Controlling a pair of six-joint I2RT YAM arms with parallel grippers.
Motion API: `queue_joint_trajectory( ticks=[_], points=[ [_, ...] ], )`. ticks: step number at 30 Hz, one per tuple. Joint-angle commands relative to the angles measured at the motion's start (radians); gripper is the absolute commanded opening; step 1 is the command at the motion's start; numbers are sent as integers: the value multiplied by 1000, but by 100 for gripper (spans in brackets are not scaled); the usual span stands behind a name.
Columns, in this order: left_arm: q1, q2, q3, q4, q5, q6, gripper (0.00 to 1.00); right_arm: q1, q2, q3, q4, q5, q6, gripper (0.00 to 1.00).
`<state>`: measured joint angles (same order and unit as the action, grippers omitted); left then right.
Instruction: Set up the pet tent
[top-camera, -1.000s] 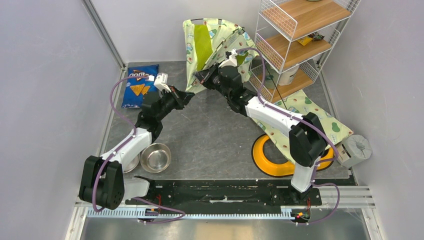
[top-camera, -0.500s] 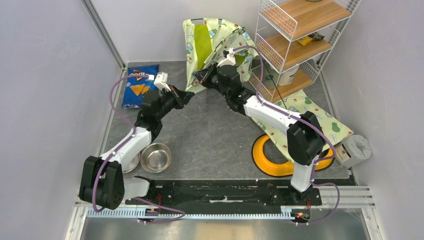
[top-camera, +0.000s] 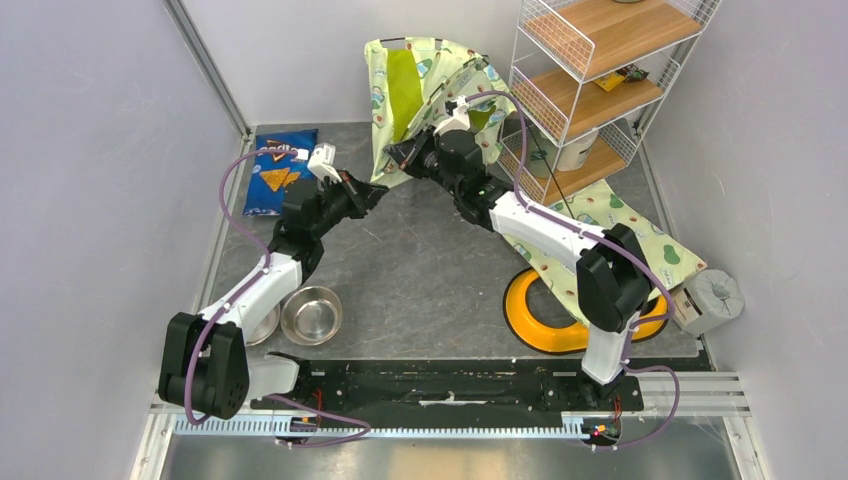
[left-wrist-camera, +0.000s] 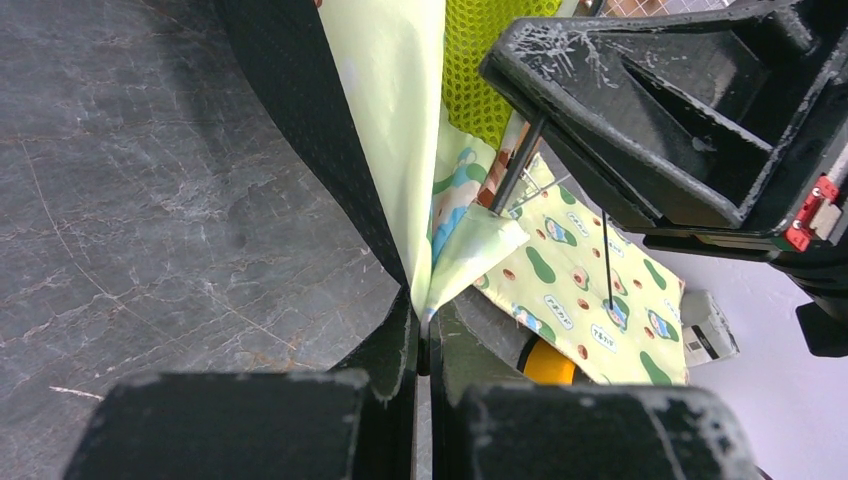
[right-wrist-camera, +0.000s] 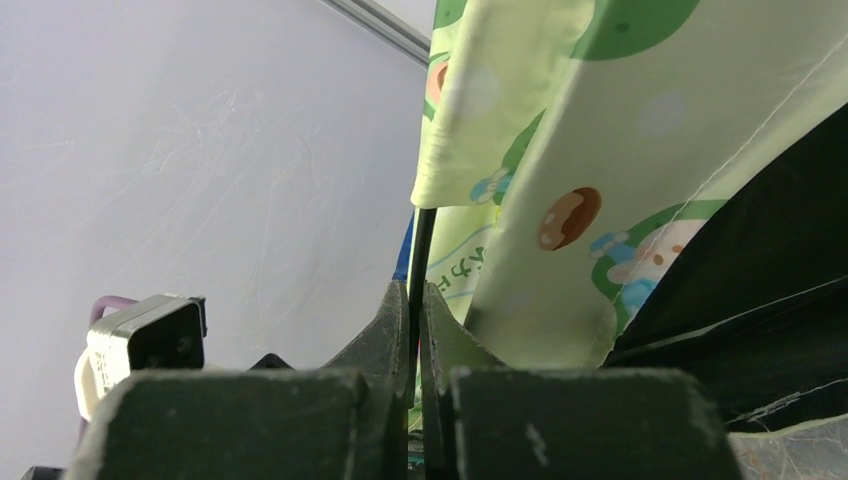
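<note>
The pet tent (top-camera: 425, 80) slumps at the back of the table (top-camera: 420, 270), beside the wire shelf (top-camera: 590, 85). The left gripper (left-wrist-camera: 423, 325) pinches its fabric corner; the right gripper (right-wrist-camera: 415, 300) clamps a thin black pole (right-wrist-camera: 421, 245).

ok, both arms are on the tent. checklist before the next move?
1. Left gripper grip on the pet tent: ok, fabric edge pinched between shut fingers.
2. Right gripper grip on the black pole: ok, pole clamped between the fingers.
3. Pole end seated in its fabric pocket: cannot tell, it vanishes under the hem.
4. Tent standing in shape: not ok, it sags crumpled by the back wall.
5. Clearance from the wire shelf: cannot tell, fabric overlaps its left edge in the top view.
6. Floor between the arms: ok, chip bag and steel bowl lie off to the left.
</note>
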<state>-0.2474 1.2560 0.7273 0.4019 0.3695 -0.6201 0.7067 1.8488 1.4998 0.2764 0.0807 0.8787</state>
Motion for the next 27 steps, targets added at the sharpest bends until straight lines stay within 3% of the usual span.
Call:
queue_joint_trajectory(
  ticks=[1, 27],
  points=[
    [14, -4, -2, -126, 61, 4, 2, -106, -72, -7, 83, 217, -68, 0],
    [14, -9, -8, -134, 68, 9, 2, -86, -72, 12, 73, 245, -127, 0]
  ],
)
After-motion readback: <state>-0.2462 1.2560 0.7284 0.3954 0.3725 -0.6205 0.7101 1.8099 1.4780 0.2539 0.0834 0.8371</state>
